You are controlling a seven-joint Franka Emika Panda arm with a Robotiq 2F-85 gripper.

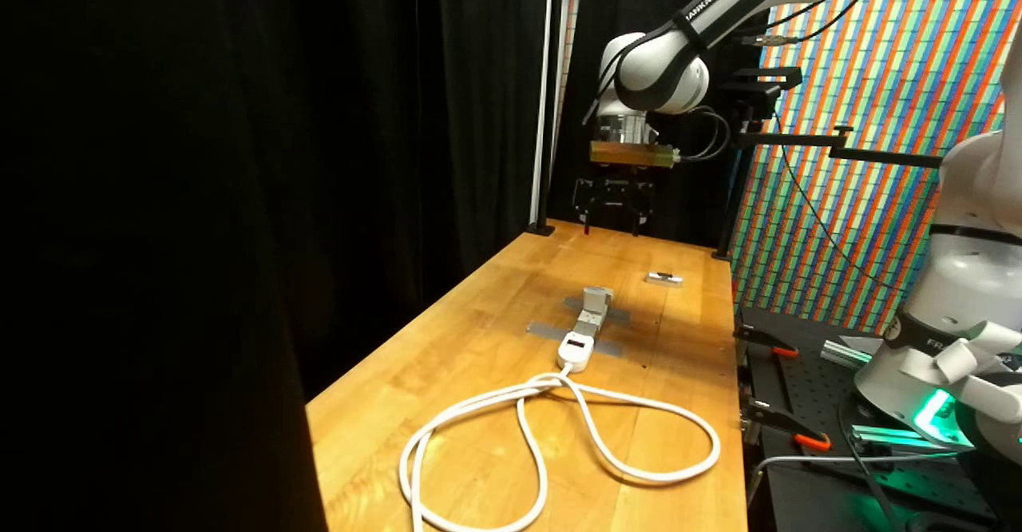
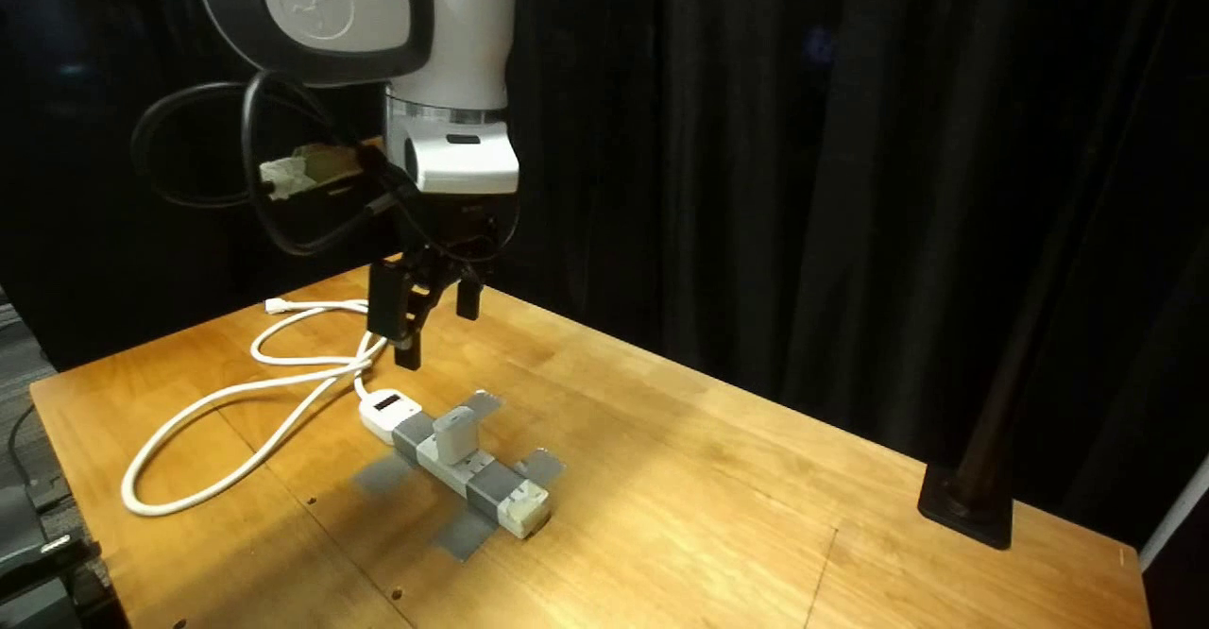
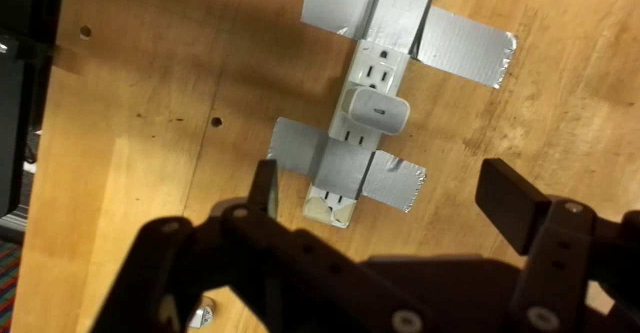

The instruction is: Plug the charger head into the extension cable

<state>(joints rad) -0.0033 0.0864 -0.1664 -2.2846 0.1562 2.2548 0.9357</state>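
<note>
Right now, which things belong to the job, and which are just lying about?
For the job:
charger, upright on the power strip
looped white cord
open pincer
gray tape over the power strip

Seemingly unrelated:
small white item, unclear what
orange-tipped clamps

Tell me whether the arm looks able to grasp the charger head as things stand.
Likely yes: the gripper hangs open, and the charger head stands on the extension cable's socket block with nothing seen over it. The gray tape does not cover it; a shift and descent seem needed first.
</note>
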